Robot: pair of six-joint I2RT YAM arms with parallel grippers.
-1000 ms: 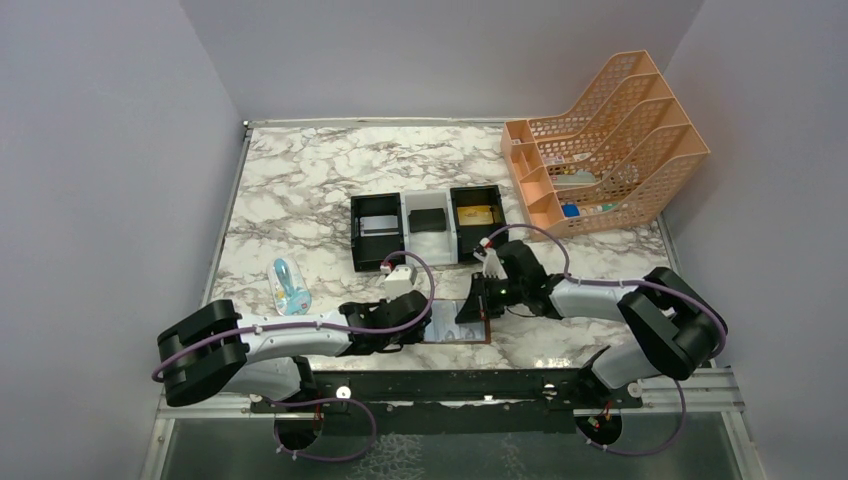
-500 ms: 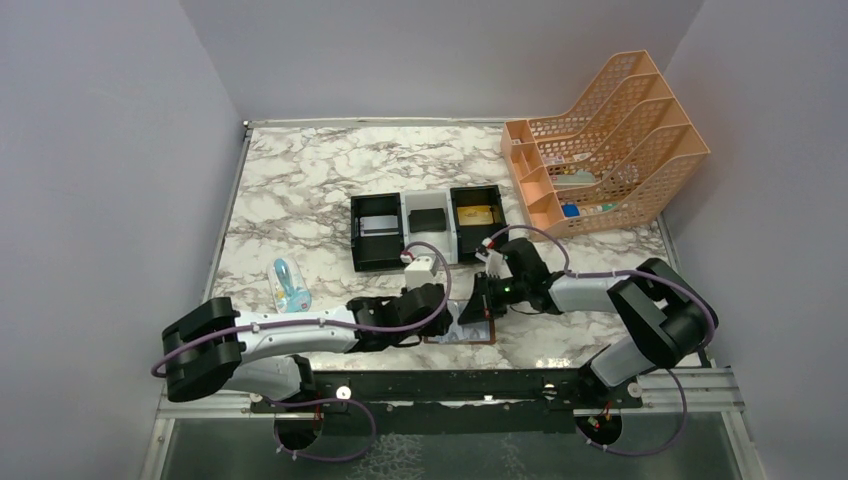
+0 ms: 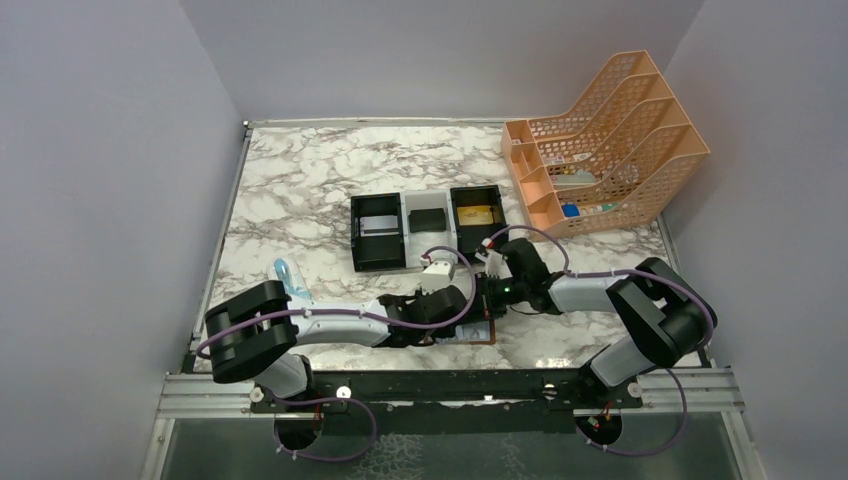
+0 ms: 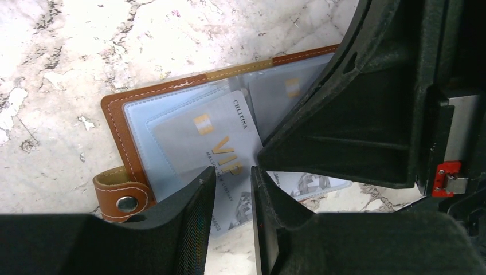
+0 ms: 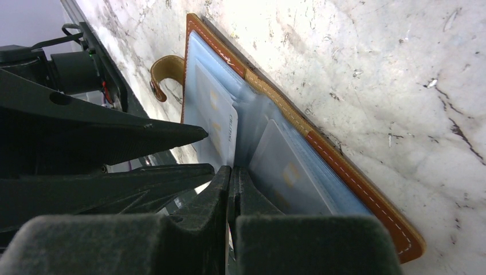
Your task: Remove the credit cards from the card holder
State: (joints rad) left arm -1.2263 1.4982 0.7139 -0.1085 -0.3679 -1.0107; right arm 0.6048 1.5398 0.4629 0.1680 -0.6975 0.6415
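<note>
The brown card holder (image 4: 117,129) lies open near the table's front edge, snap tab to the left, pale blue pockets up. It is mostly hidden under both grippers in the top view (image 3: 487,337). A pale grey credit card (image 4: 212,143) marked VIP sticks partway out of a pocket. My left gripper (image 4: 232,192) is open by a narrow gap, its fingertips either side of that card's lower part. My right gripper (image 5: 232,180) is shut at the holder's (image 5: 344,177) fold, seemingly pinching a clear inner leaf. A gold card (image 3: 475,213) lies in the tray.
A black-and-white three-compartment tray (image 3: 407,215) stands behind the grippers, with a small black block (image 3: 428,220) in the middle and a grey card (image 3: 377,225) at the left. An orange file rack (image 3: 610,130) fills the back right. A pale blue object (image 3: 290,283) lies at the left.
My left arm has swung to the right, bringing its gripper over the open holder right beside the right gripper. The right gripper has stayed on the holder.
</note>
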